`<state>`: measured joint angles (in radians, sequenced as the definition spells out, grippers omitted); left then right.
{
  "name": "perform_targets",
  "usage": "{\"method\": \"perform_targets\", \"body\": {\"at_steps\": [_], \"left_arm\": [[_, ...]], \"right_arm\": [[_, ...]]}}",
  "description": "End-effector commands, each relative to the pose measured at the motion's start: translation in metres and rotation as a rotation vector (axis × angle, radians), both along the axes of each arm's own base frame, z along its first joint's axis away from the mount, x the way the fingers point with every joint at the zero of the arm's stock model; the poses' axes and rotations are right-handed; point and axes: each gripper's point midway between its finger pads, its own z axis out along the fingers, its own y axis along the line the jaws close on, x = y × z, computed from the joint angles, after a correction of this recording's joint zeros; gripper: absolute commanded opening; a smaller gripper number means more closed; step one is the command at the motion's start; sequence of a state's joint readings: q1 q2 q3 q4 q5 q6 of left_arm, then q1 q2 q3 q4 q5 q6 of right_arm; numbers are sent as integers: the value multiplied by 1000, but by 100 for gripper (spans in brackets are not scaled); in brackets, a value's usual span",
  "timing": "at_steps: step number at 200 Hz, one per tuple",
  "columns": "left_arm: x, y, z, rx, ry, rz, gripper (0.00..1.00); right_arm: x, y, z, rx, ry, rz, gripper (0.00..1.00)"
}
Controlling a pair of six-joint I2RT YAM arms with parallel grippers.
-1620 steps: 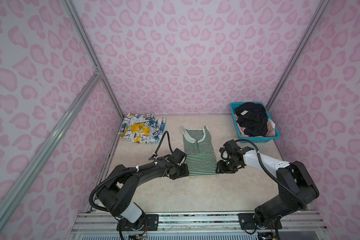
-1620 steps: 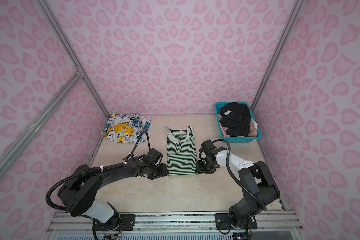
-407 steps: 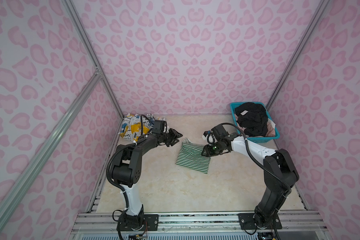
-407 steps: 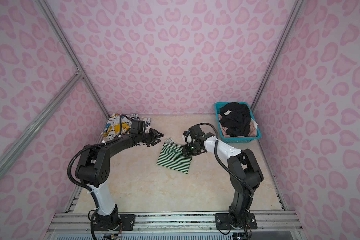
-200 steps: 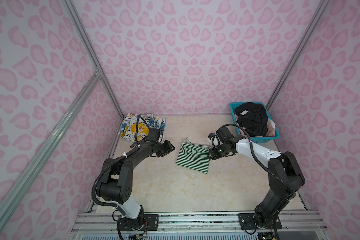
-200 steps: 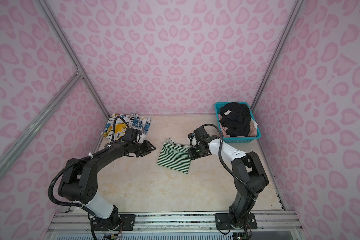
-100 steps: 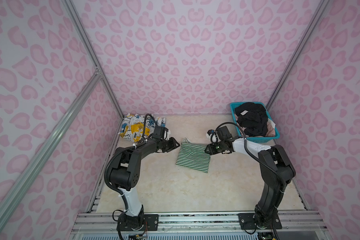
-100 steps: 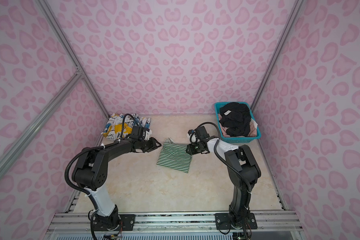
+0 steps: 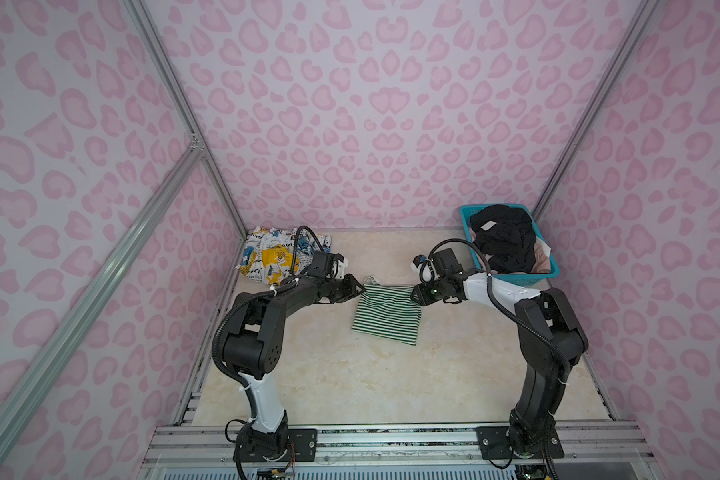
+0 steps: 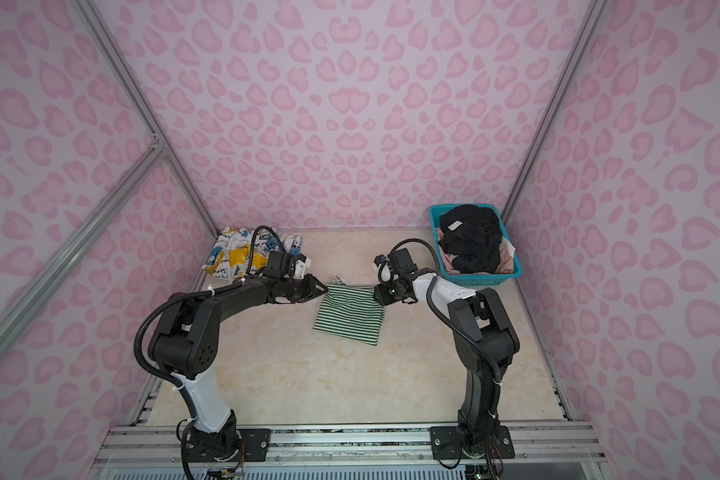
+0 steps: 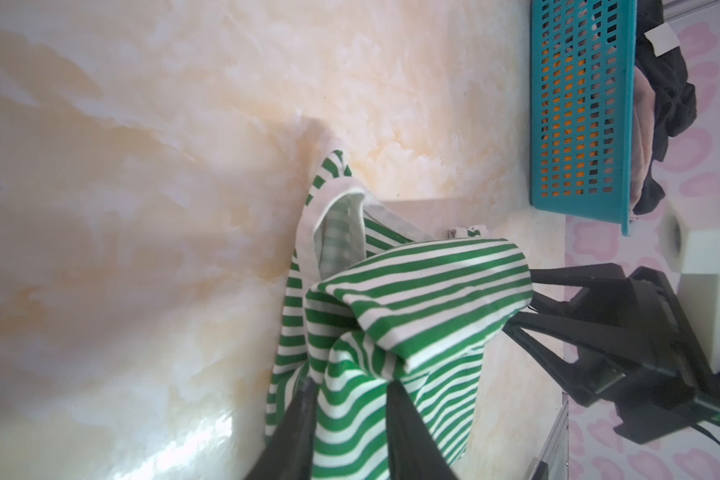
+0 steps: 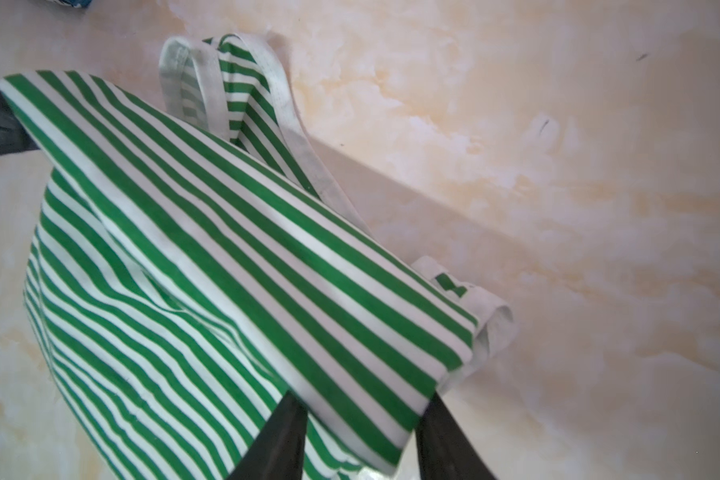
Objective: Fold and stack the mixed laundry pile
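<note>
The green-and-white striped top (image 9: 385,311) (image 10: 350,316) lies folded at mid-table. Its far edge is lifted and stretched between my two grippers. My left gripper (image 9: 360,286) (image 10: 323,287) (image 11: 350,390) is part open at the far left corner, with bunched striped cloth (image 11: 412,299) between its fingers. My right gripper (image 9: 414,293) (image 10: 377,296) (image 12: 360,407) is closing on the far right corner (image 12: 225,249). The white garment with blue and yellow splashes (image 9: 279,257) (image 10: 242,253) lies at the back left. A black garment (image 9: 504,237) (image 10: 470,237) sits on a pale pink one (image 9: 541,253).
The teal mesh basket (image 9: 553,272) (image 10: 474,278) (image 11: 578,104) stands at the back right corner and holds the black and pink garments. Pink patterned walls close in the table on three sides. The marble tabletop (image 9: 371,374) stretches toward the front rail.
Both grippers have moved in to the far edge of the folded striped top and narrowed onto its corners. That edge now hangs raised between them.
</note>
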<state>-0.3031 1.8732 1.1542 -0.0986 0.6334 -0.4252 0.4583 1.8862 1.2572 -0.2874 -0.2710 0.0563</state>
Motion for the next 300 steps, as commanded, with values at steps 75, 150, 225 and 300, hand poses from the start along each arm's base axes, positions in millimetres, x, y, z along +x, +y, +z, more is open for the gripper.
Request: {"method": "perform_targets", "body": {"at_steps": [75, 150, 225, 300], "left_arm": [[15, -12, 11, -24, -60, -49, 38], [13, -20, 1, -28, -44, -85, 25], [6, -20, 42, -73, -57, -48, 2], [-76, 16, 70, 12, 4, -32, 2]], "right_arm": [[3, 9, 0, 29, 9, 28, 11], [3, 11, 3, 43, 15, 22, 7], [-19, 8, 33, 9, -12, 57, 0], [-103, 14, 83, -55, -68, 122, 0]]}}
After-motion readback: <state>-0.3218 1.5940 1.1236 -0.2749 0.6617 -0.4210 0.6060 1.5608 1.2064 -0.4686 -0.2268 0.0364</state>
